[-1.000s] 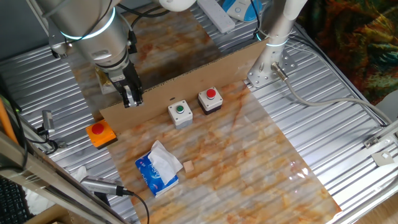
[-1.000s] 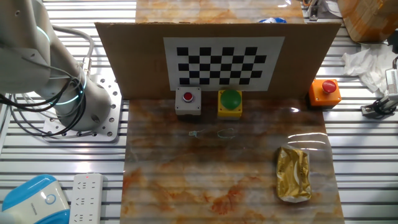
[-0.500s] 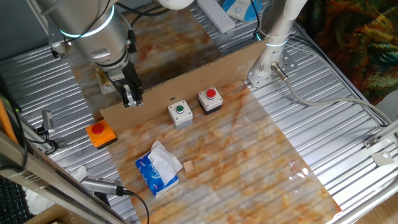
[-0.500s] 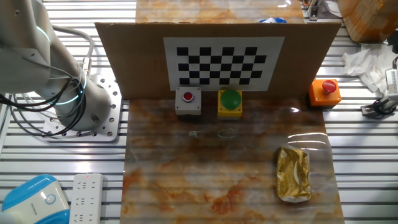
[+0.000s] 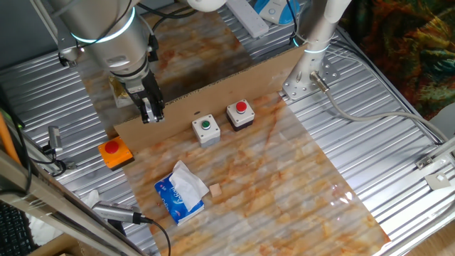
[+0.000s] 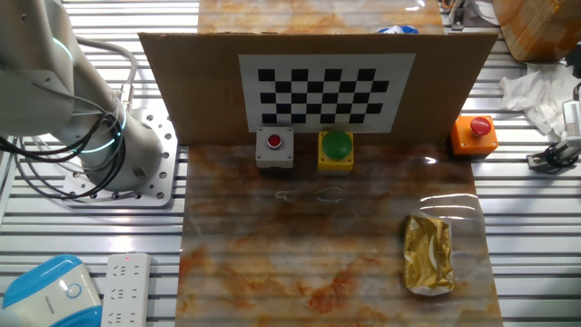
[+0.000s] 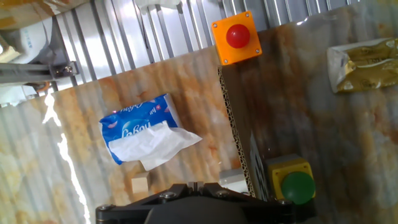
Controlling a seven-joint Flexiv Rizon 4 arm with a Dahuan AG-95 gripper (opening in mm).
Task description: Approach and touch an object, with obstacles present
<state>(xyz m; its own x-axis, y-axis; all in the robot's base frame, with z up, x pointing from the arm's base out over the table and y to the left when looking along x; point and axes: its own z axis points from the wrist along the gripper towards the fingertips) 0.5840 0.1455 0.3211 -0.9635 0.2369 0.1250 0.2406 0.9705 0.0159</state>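
Note:
The obstacle is a long brown cardboard wall (image 5: 213, 96) standing across the mat; the other fixed view shows its face with a checkerboard sheet (image 6: 318, 86). My gripper (image 5: 150, 114) hangs above the wall's top edge near its left end, fingers shut and empty. In the hand view it (image 7: 194, 185) sits at the bottom edge, looking down on the wall's edge (image 7: 237, 134). An orange box with a red button (image 5: 114, 151) stands just past the wall's end, and also shows in the hand view (image 7: 236, 37). A white box with a green button (image 5: 206, 129) and a white box with a dark base and a red button (image 5: 240, 114) stand at the wall's near side.
On the wall's other side stand a grey red-button box (image 6: 274, 148) and a yellow green-button box (image 6: 337, 148), with a gold packet (image 6: 428, 252) nearby. A blue tissue pack (image 5: 181, 192) and a small wooden cube (image 7: 140, 185) lie on the near side. The arm's base (image 5: 302, 78) stands at the wall's right end.

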